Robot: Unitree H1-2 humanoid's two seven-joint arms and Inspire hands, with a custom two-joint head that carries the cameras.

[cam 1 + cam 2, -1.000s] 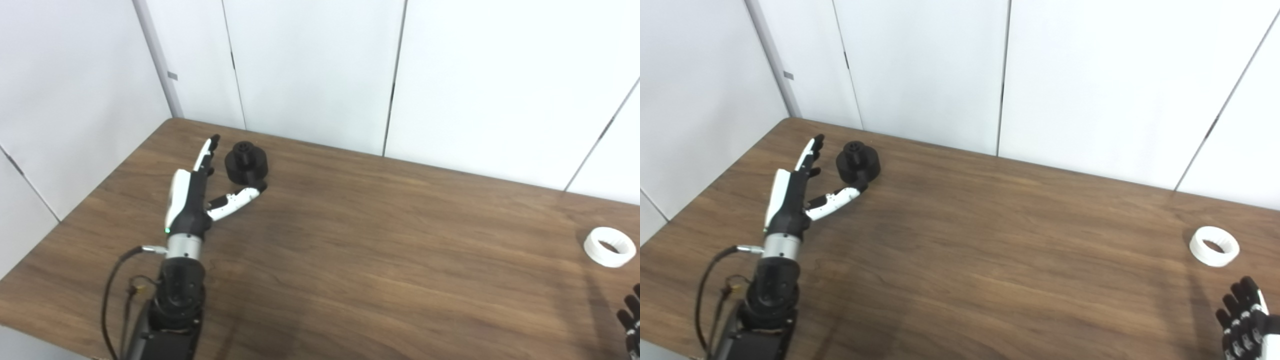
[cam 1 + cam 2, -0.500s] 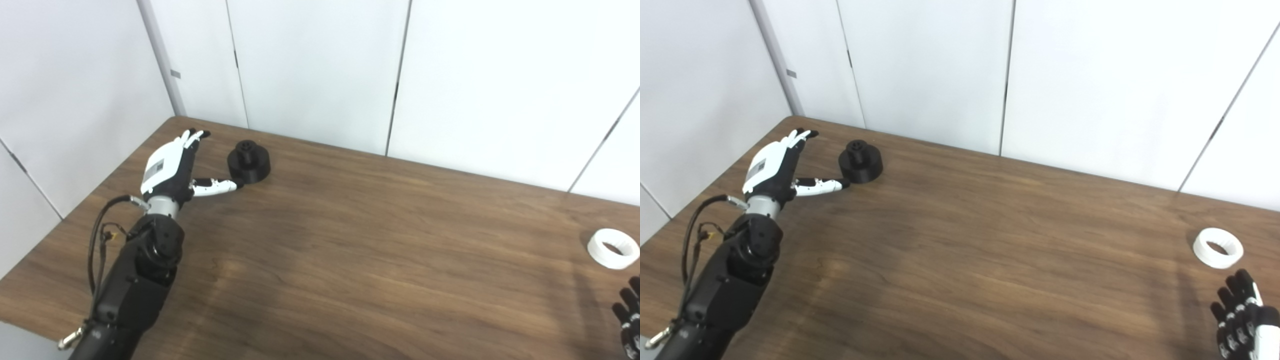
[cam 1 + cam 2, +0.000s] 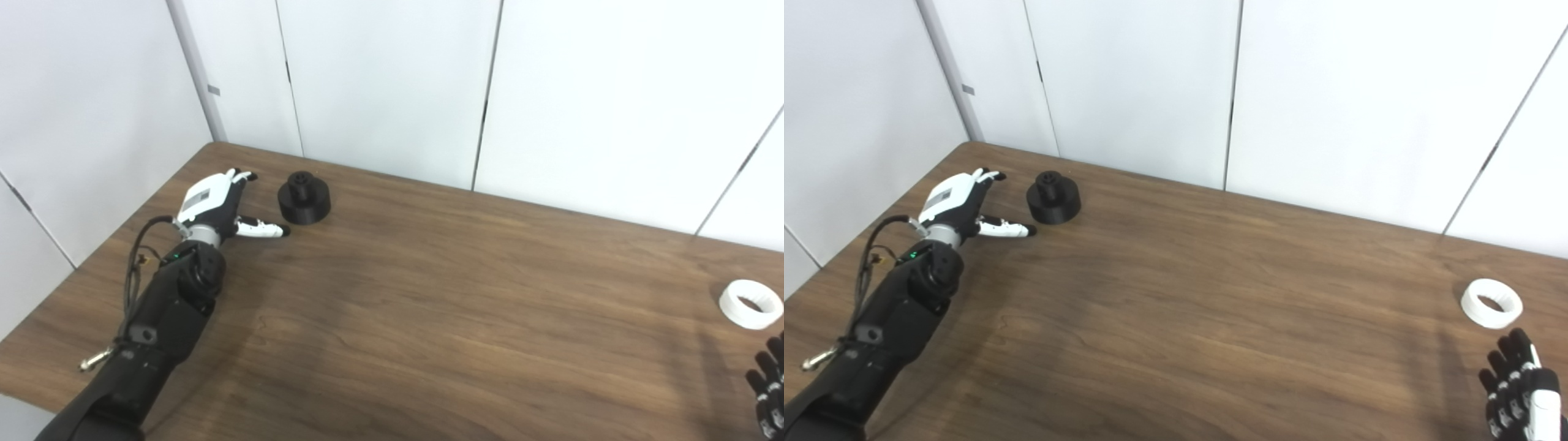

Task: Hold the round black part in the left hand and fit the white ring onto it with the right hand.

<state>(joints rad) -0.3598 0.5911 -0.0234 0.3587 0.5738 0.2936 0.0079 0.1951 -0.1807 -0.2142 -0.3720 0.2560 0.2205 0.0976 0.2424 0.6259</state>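
The round black part (image 3: 304, 198) stands on the brown table near its far left corner, a small hub on top of a wider disc. My left hand (image 3: 217, 202) lies just left of it, open, back facing up, fingers pointing away and the thumb (image 3: 260, 228) stretched toward the part without touching it. The white ring (image 3: 1491, 302) rests flat near the table's right edge. My right hand (image 3: 1516, 386) hovers at the bottom right corner, a short way in front of the ring, fingers spread and holding nothing.
White wall panels (image 3: 392, 86) rise right behind the table's far edge and along its left side. The wooden table (image 3: 429, 294) stretches between the black part and the ring. A cable (image 3: 131, 269) loops off the left forearm.
The left hand has rolled from edge-up to palm-down and moved down, forward and left, so its thumb is now beside the black part. The right hand shifted slightly near the ring.
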